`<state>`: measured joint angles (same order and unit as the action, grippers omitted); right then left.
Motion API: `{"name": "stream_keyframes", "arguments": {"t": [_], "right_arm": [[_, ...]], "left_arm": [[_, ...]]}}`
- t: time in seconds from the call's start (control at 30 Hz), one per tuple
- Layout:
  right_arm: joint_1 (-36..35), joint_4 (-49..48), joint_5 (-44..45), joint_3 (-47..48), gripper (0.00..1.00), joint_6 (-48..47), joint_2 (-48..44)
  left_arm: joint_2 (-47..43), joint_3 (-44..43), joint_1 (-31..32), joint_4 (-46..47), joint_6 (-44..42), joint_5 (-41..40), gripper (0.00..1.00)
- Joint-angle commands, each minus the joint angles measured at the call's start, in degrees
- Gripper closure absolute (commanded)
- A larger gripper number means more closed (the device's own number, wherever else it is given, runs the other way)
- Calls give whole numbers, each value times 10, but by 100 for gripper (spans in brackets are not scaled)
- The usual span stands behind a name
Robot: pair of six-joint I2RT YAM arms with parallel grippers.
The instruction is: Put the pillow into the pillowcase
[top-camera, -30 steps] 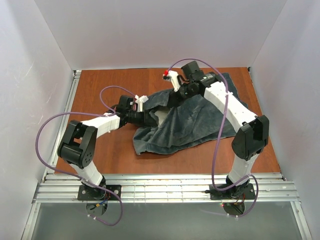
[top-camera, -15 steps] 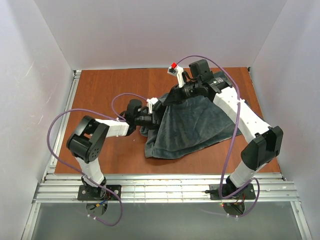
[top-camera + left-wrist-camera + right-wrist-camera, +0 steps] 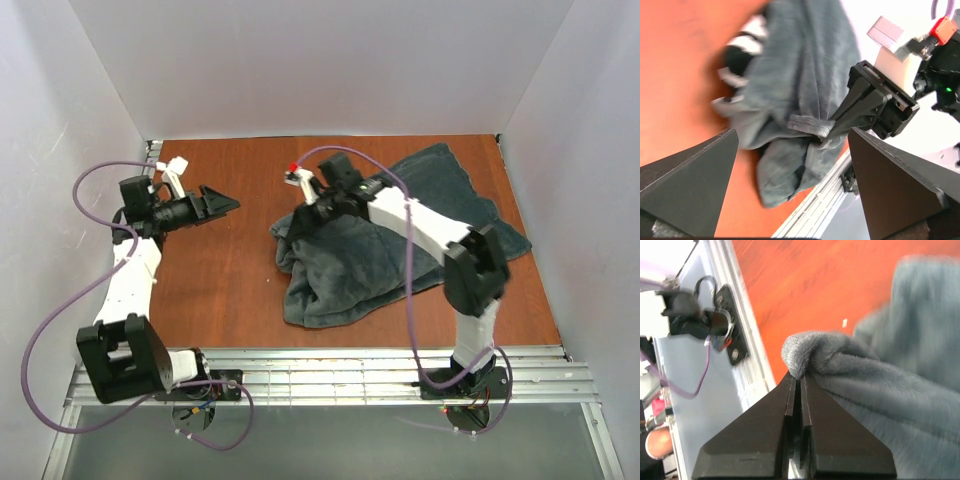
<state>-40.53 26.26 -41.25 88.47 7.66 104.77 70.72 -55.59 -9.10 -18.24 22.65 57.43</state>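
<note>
The dark grey-teal pillowcase (image 3: 390,250) lies bunched on the table's right half. A bit of its zebra-striped face (image 3: 742,50) shows in the left wrist view. My right gripper (image 3: 303,213) is shut on a fold at the pillowcase's left edge (image 3: 805,352), with the jaws (image 3: 798,376) pinched tight on the plush. That same pinch shows from the left wrist (image 3: 832,127). My left gripper (image 3: 218,201) hangs well to the left of the cloth, open, its fingers (image 3: 690,185) wide apart with nothing between them. The pillow is hidden.
The brown wooden table (image 3: 220,290) is boxed in by white walls on three sides. An aluminium rail (image 3: 330,365) runs along the near edge by the arm bases. Purple cables loop from both arms.
My left gripper has opened, let go of the pillowcase and swung back to the far left. The right gripper has moved left, still pinching the cloth, which has shifted with it.
</note>
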Motion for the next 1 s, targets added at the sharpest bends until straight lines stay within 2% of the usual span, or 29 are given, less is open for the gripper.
{"name": "stream_keyframes", "arguments": {"t": [0.0, 0.03, 0.17, 0.2, 0.23, 0.27, 0.3, 0.37, 0.4, 0.43, 0.47, 0.5, 0.53, 0.57, 0.63, 0.67, 0.7, 0.73, 0.77, 0.8, 0.9, 0.97], "right_arm": [[-15, -55, 32, 171, 99, 45, 96], [-13, -56, 49, 214, 99, 58, 136], [-10, -79, 94, 364, 99, 57, 186], [-9, -75, 87, 387, 90, 47, 196], [-6, -53, 86, 395, 73, 33, 198], [-5, -39, 80, 379, 56, -22, 175], [-3, -19, 81, 358, 35, -52, 154], [16, 55, 112, 266, 19, -122, 74], [26, 78, 121, 224, 18, -179, 42], [61, 94, 135, 185, 18, -200, -27], [83, 126, 142, 100, 16, -220, -62], [105, 147, 145, 62, 9, -250, -96], [146, 164, 188, 29, 9, -312, -161], [164, 179, 221, -51, 9, -341, -193], [237, 207, 285, -127, 5, -421, -279], [264, 212, 304, -160, 5, -446, -301], [326, 225, 316, -216, 4, -468, -319], [356, 232, 330, -237, 4, -497, -336], [383, 230, 343, -272, 4, -542, -340], [442, 230, 347, -281, 4, -566, -341], [531, 215, 365, -292, 3, -627, -313], [569, 208, 356, -291, 3, -665, -277]], "left_arm": [[31, -30, -70, -125, -83, 13, 16], [42, -39, -80, -129, -90, 11, 16], [66, -86, -91, -156, -170, 3, 15], [70, -94, -91, -159, -202, 1, 15], [78, -99, -91, -172, -224, -6, 15], [81, -103, -87, -185, -267, -10, 14], [84, -110, -80, -204, -353, -25, 13], [79, -111, -67, -252, -423, -75, 12], [72, -102, -61, -260, -460, -85, 12], [52, -73, -59, -268, -520, -100, 12], [41, -58, -58, -275, -563, -104, 12], [29, -43, -49, -286, -607, -110, 12], [5, -23, -42, -298, -670, -122, 12], [-8, 13, -33, -300, -694, -141, 12], [-43, 54, 21, -297, -721, -170, 12], [-56, 89, 44, -291, -719, -180, 12], [-66, 104, 102, -279, -709, -200, 11], [-76, 119, 133, -246, -692, -215, 11], [-75, 139, 192, -226, -654, -253, 10], [-67, 144, 219, -198, -640, -270, 10], [-1, 152, 305, -160, -590, -322, 10], [59, 154, 329, -137, -571, -337, 11]]}}
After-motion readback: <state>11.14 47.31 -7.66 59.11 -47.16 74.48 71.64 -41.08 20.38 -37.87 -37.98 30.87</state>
